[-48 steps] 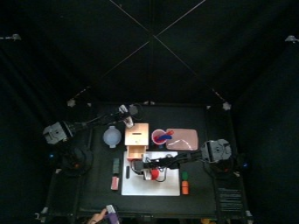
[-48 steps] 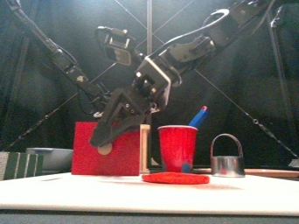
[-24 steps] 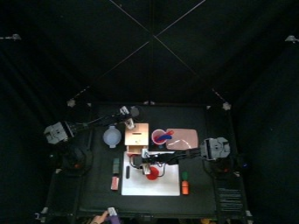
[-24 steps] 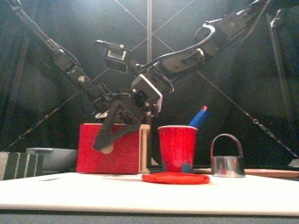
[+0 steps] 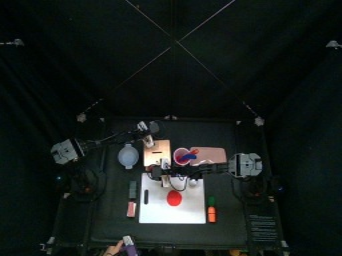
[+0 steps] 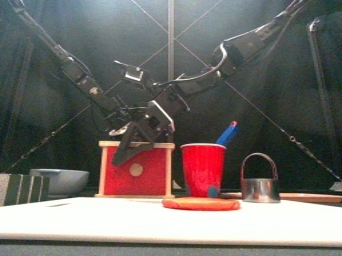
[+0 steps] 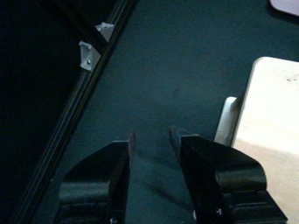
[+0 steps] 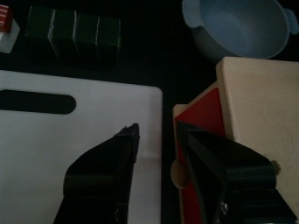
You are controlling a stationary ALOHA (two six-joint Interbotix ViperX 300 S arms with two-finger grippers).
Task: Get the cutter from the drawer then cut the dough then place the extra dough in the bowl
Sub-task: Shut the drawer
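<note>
The pale wooden box stands behind the white cutting board, its red drawer front facing the front. My right gripper hangs right at that drawer front; its jaws stand apart, the pale knob close to one of them. A flat red dough disc lies on the board. The metal cutter stands upright at the right, beside the red cup. The blue-grey bowl sits left of the box. My left gripper rests over bare table by the box, with a narrow gap and nothing in it.
Dark green sushi blocks lie left of the board, near the bowl. The red cup with a blue knife stands just right of the box. A small red and white toy lies off the board, to its left.
My right gripper has moved back toward the box, and the red drawer front has slid in with it, away from the front camera. The left arm has stayed put.
</note>
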